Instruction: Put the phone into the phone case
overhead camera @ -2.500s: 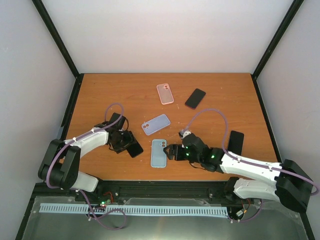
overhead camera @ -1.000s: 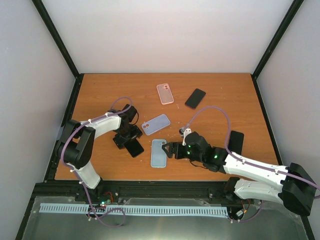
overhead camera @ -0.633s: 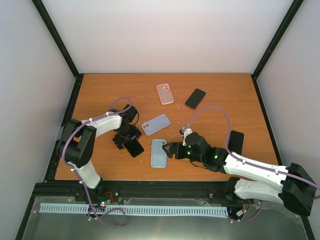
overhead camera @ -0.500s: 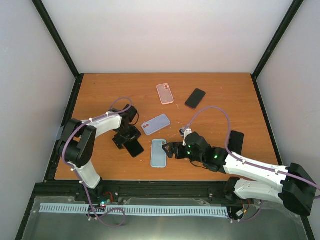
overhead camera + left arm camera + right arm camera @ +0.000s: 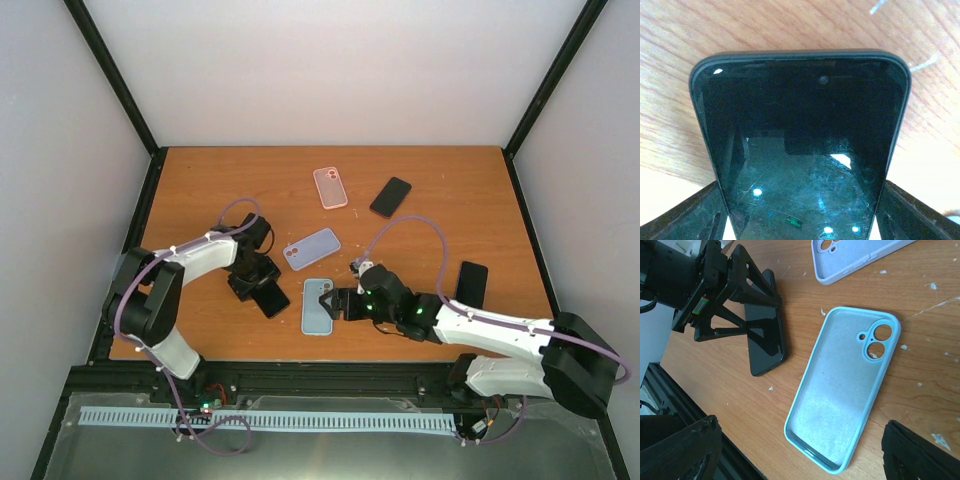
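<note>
A black phone [image 5: 272, 299] lies screen up on the wooden table, near left. My left gripper [image 5: 260, 288] grips it by its long sides; in the left wrist view the phone [image 5: 800, 140] fills the gap between the fingers [image 5: 687, 215]. The phone also shows in the right wrist view [image 5: 765, 347]. A light blue phone case [image 5: 317, 305] lies open side up just right of the phone. My right gripper [image 5: 342, 303] is open and empty at the case's right edge; the case [image 5: 845, 395] lies between its spread fingers [image 5: 677, 450].
A lilac case [image 5: 311, 249] lies just behind the blue one, also in the right wrist view [image 5: 855, 257]. A pink case [image 5: 330, 187] and a second black phone [image 5: 390, 196] lie at the back. A third black phone [image 5: 470, 284] lies behind my right arm.
My left arm has swung round and its gripper has settled on the black phone's far end. My right gripper has slid left, closer to the blue case.
</note>
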Controlling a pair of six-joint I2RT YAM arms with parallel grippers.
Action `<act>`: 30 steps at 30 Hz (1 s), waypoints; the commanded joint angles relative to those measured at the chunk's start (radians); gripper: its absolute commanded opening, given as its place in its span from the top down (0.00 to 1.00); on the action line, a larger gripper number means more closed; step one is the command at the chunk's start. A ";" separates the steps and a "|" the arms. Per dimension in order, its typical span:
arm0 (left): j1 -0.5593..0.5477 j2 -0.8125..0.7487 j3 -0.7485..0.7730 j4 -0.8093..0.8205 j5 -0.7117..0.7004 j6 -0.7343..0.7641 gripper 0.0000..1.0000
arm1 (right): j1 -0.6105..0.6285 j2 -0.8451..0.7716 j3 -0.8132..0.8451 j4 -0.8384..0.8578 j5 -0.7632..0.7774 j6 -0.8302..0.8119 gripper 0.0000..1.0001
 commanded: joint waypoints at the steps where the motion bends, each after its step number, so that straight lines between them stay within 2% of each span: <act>1: -0.010 -0.054 -0.019 0.080 0.099 0.054 0.31 | 0.014 0.050 0.027 0.074 -0.034 0.000 0.16; 7: -0.080 -0.096 0.013 0.107 0.131 0.130 0.31 | 0.023 0.118 0.062 0.103 -0.066 0.002 0.27; 14: -0.154 -0.133 0.031 0.142 0.175 0.165 0.32 | 0.027 0.186 0.078 0.154 -0.113 0.011 0.48; 23: -0.163 -0.192 -0.006 0.228 0.277 0.186 0.32 | 0.027 0.272 0.106 0.166 -0.149 0.037 0.64; 30: -0.165 -0.225 -0.034 0.270 0.328 0.204 0.32 | 0.028 0.287 0.090 0.220 -0.174 0.066 0.84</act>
